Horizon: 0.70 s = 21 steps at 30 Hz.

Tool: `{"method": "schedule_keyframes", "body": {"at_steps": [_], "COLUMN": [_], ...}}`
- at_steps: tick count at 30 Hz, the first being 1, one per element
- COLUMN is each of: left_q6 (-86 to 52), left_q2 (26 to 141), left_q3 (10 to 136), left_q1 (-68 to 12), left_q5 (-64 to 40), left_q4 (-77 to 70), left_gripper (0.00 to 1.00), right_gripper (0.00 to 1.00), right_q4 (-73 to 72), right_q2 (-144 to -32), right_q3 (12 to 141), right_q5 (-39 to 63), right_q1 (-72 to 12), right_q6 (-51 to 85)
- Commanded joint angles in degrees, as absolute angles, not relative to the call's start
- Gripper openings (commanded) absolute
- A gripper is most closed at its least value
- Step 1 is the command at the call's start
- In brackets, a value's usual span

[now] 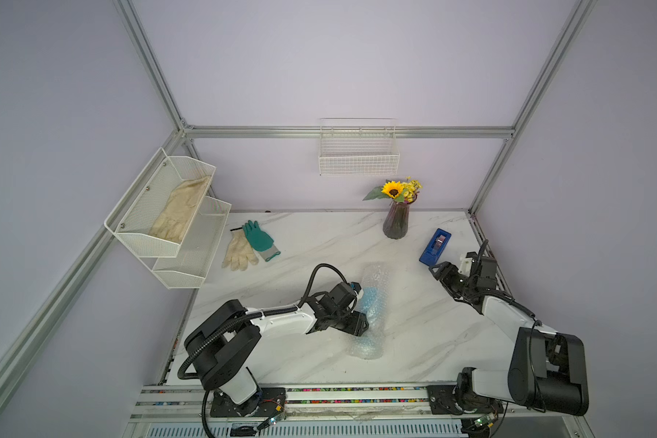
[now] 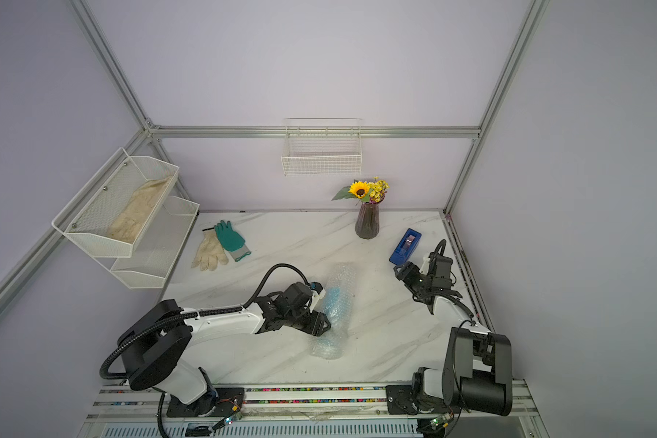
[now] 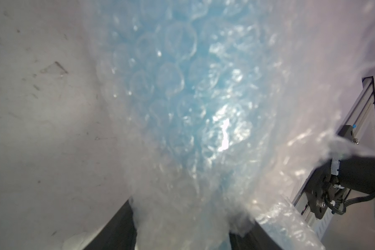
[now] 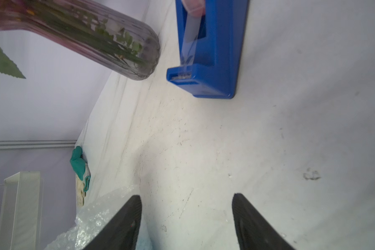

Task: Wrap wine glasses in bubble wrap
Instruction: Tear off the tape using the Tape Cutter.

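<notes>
The bubble wrap is seen in both top views rolled into a long bundle lying flat near the middle of the marble table, with the light-blue goblet showing through the film at about mid-length.

The left gripper is set against this bundle from the side. In the left wrist view its two dark fingers are parted, and the gap between them is filled by the wrapped bundle – film is seen touching the inner face of each finger, and the blue of the goblet is visible through the bubbles just beyond the tips. Whether the fingers are pressing on the bundle or only bracketing it cannot be told.

The right gripper is held well apart from the bundle, at the table's right side, just beside the blue tape dispenser. Its fingers are spread wide, with only bare tabletop between them – nothing is held or touched. A strip of clear tape is seen running down to the dispenser's cutter in the right wrist view.

A dark purple vase with flowers is stood near the back wall, and a pair of gloves is laid at the back left.
</notes>
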<state>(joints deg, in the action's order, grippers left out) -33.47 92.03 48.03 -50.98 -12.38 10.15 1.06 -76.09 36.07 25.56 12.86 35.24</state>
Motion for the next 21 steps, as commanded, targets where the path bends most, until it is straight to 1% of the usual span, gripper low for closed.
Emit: {"method": "schedule_keyframes", "body": {"at_steps": [1,5,10,15,21], "left_q6": [-34.36,-34.8,-34.8,-34.69,-34.72], "left_q2": [93.67,95.41,96.33,96.5,97.11], "left_q3": [52.03,52.99,54.05,54.4,54.64], "left_q1": [-52.19,-52.97,-53.44,-53.79,-54.09], "left_q5": [-13.15,-13.49,-13.52,-13.62,-12.94], "left_q4": [8.84,8.17,8.04,7.9,7.55], "left_gripper": [0.64,0.68,0.7,0.68,0.62], "right_gripper": [0.7,0.69,0.69,0.66,0.61], "right_q4": [-3.41,-8.49,-13.27,-15.18,-16.35], "right_q2": [-76.9,-80.83,-84.73,-89.07,-93.89], "right_q3": [35.68,36.72,38.5,42.21,47.45], "right_q5": [24.34,26.8,29.5,31.46,33.87], "right_q1": [15.29,15.82,16.43,17.09,17.49], "right_q6": [34.44,36.11,37.91,38.49,38.21]}}
